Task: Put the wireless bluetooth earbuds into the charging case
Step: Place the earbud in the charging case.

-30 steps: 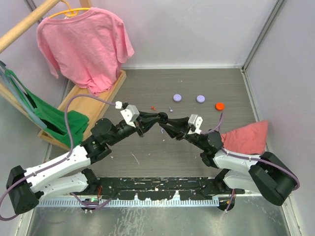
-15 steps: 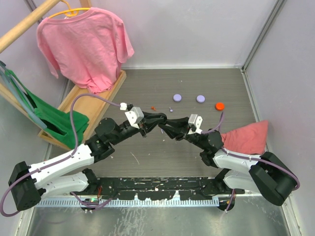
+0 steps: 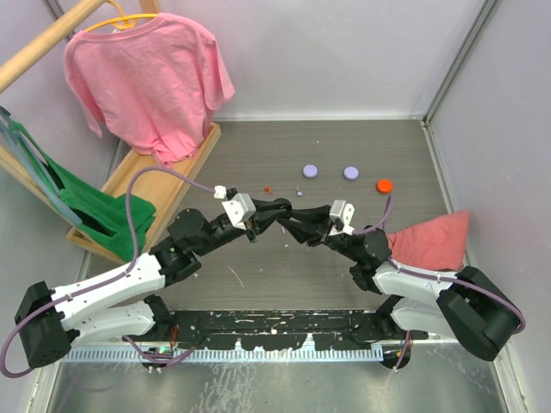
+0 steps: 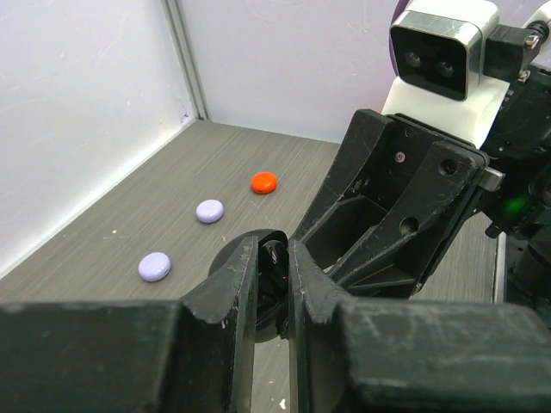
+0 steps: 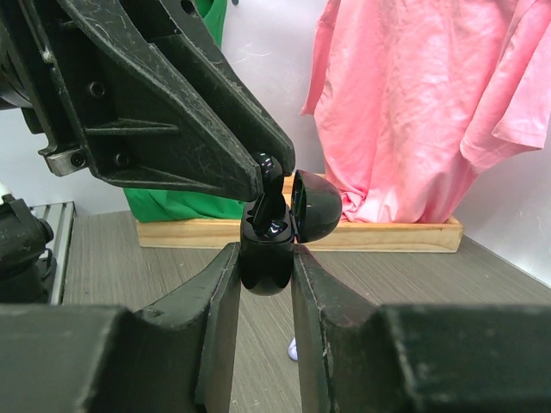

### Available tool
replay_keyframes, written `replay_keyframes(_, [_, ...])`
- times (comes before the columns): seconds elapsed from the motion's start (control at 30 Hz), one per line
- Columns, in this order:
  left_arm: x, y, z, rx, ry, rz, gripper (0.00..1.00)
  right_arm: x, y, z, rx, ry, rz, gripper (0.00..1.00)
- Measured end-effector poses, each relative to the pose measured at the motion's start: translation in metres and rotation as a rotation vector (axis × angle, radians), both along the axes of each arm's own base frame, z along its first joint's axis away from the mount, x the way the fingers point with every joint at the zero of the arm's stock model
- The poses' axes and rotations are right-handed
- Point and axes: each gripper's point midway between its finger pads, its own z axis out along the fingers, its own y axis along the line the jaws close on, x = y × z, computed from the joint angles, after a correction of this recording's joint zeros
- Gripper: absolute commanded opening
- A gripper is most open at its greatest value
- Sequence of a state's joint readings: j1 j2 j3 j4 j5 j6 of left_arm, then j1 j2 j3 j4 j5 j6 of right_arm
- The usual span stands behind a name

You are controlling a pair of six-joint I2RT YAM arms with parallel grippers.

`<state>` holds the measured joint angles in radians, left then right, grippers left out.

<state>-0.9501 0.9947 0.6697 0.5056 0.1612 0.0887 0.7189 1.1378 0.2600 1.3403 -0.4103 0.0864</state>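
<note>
Right wrist: one charging case (image 5: 265, 258)

Pink shirt (image 3: 146, 77) hangs back left; orange disc (image 3: 384, 185) lies on the table (image 3: 258, 146).

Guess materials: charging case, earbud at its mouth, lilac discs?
Charging case: likely hard plastic, glossy black; open lid shows bright reflections. Earbud: same glossy black look, mostly hidden. Lilac discs: plastic or silicone, satin; soft even sheen, rounded edges.

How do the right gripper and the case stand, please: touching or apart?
Touching. The right wrist view shows the case clamped between both fingers of the right gripper, with no gap either side.
</note>
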Motion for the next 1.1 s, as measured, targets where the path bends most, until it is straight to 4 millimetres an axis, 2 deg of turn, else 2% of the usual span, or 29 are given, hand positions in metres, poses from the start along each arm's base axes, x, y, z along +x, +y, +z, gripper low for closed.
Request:
replay_keyframes(0.57, [-0.005, 0.006, 0.002, 0.023, -0.055, 0.008, 0.01, -0.001, -0.001, 0.003, 0.005, -0.007, 0.002, 0.01])
replay_keyframes(0.9, [-0.009, 0.005, 0.000, 0.043, -0.070, -0.004, 0.05, -0.002, -0.001, 0.003, 0.005, -0.009, 0.004, 0.01])
replay_keyframes(1.1, [-0.011, 0.002, -0.004, 0.068, -0.074, -0.011, 0.11, -0.003, 0.000, 0.001, -0.002, -0.005, 0.009, 0.01])
